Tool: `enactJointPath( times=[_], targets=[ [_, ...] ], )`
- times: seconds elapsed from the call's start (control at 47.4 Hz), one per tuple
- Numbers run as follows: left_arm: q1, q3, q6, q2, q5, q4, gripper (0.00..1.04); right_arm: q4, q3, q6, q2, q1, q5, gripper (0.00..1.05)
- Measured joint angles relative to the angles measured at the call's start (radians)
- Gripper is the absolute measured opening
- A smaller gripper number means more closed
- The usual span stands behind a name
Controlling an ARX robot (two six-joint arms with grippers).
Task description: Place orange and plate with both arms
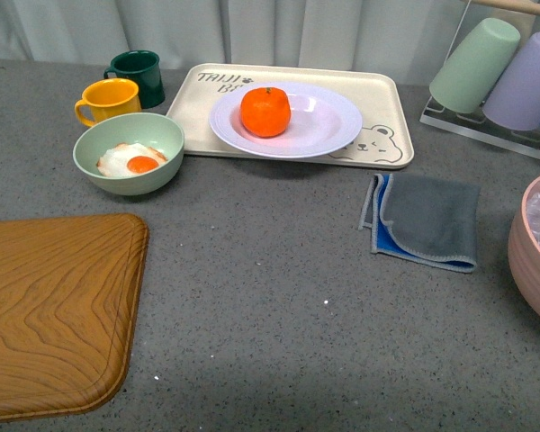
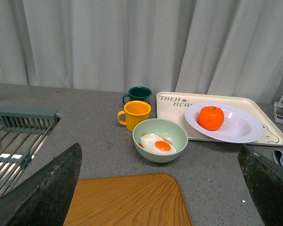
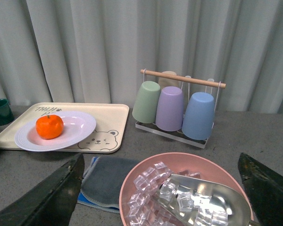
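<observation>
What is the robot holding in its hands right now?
Nothing. Both grippers are open and empty, left gripper and right gripper. The orange sits on the plate.

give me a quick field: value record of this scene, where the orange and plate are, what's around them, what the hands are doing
orange: orange sits on the plate, left of its centre in the front view
plate: plate rests on the bear tray
left of tray: green bowl with a fried egg, yellow mug, dark green mug
right of tray: cup rack with three upside-down cups
front: wooden board, grey cloth, pink bowl of ice
left hand: left hand open, holding nothing
right hand: right hand open, holding nothing
</observation>
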Motion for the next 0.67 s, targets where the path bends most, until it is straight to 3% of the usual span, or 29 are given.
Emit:
enactJointPath(
  times=[0.675],
  targets=[
    [0.0, 0.0, 0.0, 0.0, 0.0, 0.0, 0.98, 0.0, 0.0, 0.0, 0.0, 0.0, 0.0, 0.95]
  ],
)
